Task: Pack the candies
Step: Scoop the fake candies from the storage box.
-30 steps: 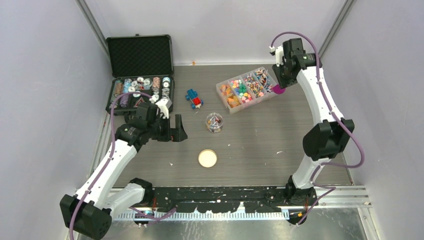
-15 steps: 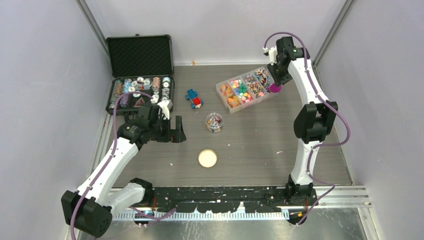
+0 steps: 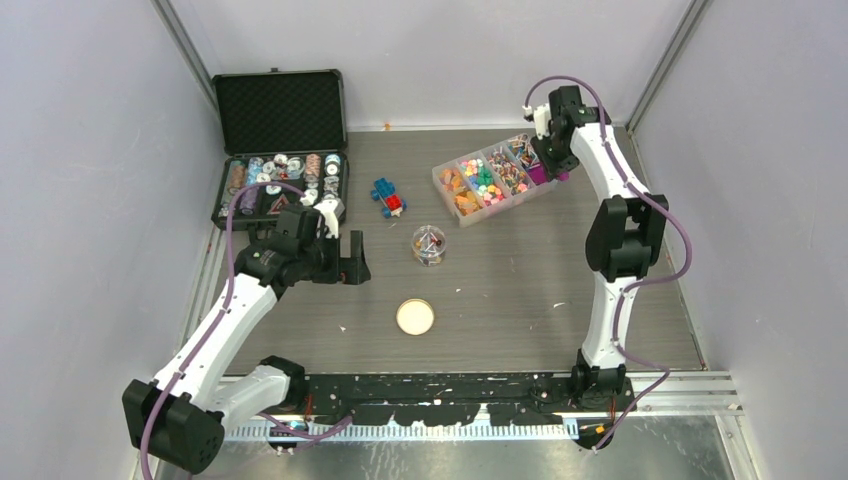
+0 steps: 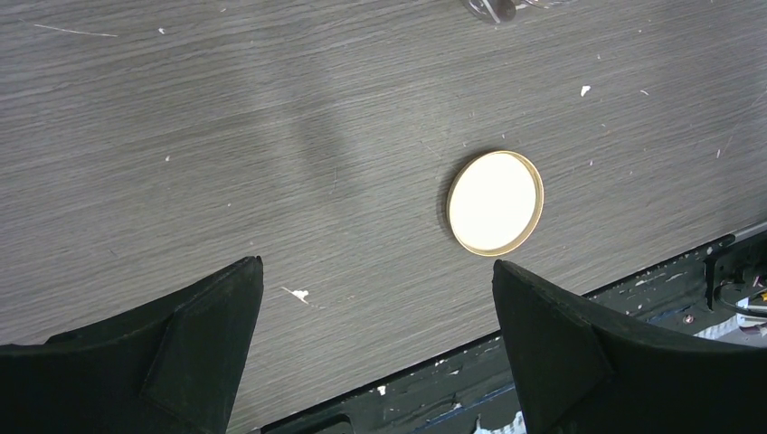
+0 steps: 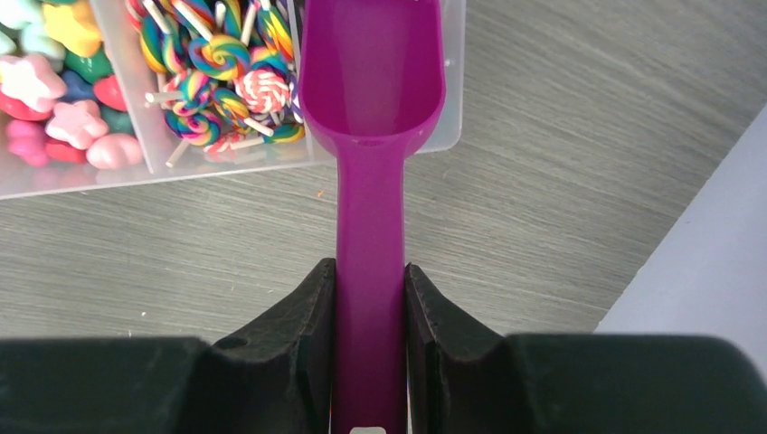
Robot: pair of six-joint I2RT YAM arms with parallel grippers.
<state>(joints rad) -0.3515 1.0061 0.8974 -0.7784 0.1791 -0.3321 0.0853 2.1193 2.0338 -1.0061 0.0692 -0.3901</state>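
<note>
Over at the right end of the clear divided box point(image 3: 446, 196) in the top view, the right gripper point(image 3: 553, 165) is clamped on a purple scoop point(image 3: 556, 176). The candies point(image 3: 484, 180) sit sorted in the box's compartments: orange ones at the left end, a pink/green mix next, stripy ones toward the right. The left gripper point(image 3: 352, 262) hangs well left of the box and nearer the arm bases, jaws apart. A small clear jar point(image 3: 429, 244) stands just on the near side of the box, with a few coloured bits inside that are too small to make out. A round tan disc point(image 3: 415, 317) lies nearer than that. A toy brick figure point(image 3: 388, 197) sits just left of the box, with an open black case point(image 3: 280, 150) further left.

Left wrist cam: both fingers are spread wide over the table point(image 4: 271, 136) with nothing between them. The disc lies flat toward the right finger.

Right wrist cam: both fingers point(image 5: 303, 334) are squeezed tight on the scoop handle. The bowl looks empty and sits over the box's end compartment, right beside the swirly lollipop candies point(image 5: 226, 81). Star-shaped ones fill the next compartment left. Can't tell if the bowl touches anything.
</note>
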